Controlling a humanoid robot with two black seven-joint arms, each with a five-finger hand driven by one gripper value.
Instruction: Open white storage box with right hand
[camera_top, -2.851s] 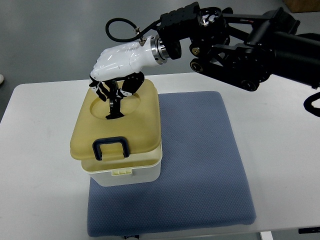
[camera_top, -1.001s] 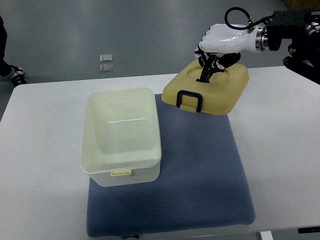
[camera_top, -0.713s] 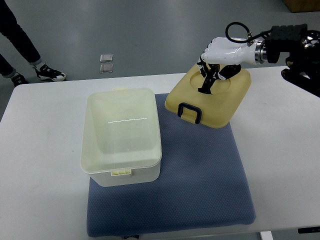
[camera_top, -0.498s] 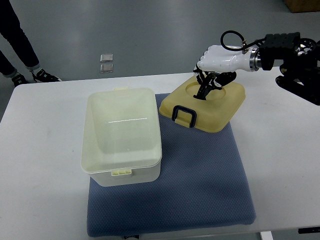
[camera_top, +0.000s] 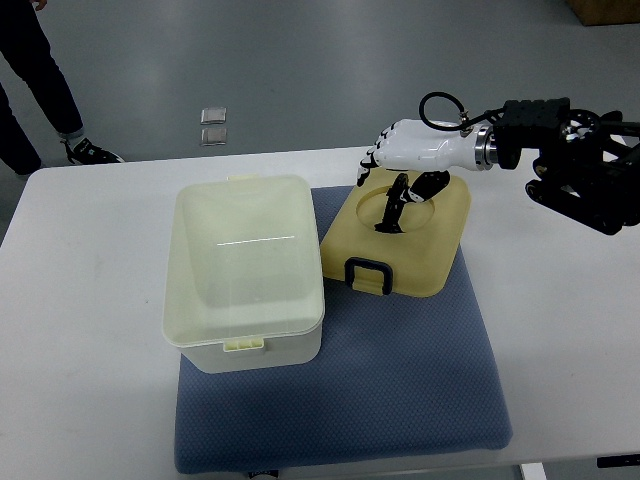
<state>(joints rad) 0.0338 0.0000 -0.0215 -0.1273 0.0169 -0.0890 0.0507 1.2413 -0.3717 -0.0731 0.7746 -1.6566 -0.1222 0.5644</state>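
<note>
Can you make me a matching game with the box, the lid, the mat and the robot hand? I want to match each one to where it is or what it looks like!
Things:
1. storage box
2. lid
3. mat
4. right hand

Descriptions:
A. blue, spread out under the box
B. white, reaching over the lid
C. open and empty
D. yellowish with a dark handle, lying flat right of the box

Pairs: 1-C, 2-D, 3-A, 4-B

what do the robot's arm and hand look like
Only the right arm shows: black and blocky, with exposed joints. A silver ring at the wrist joins it to a glossy white right hand with black fingers. A black cable loops above the wrist.
</note>
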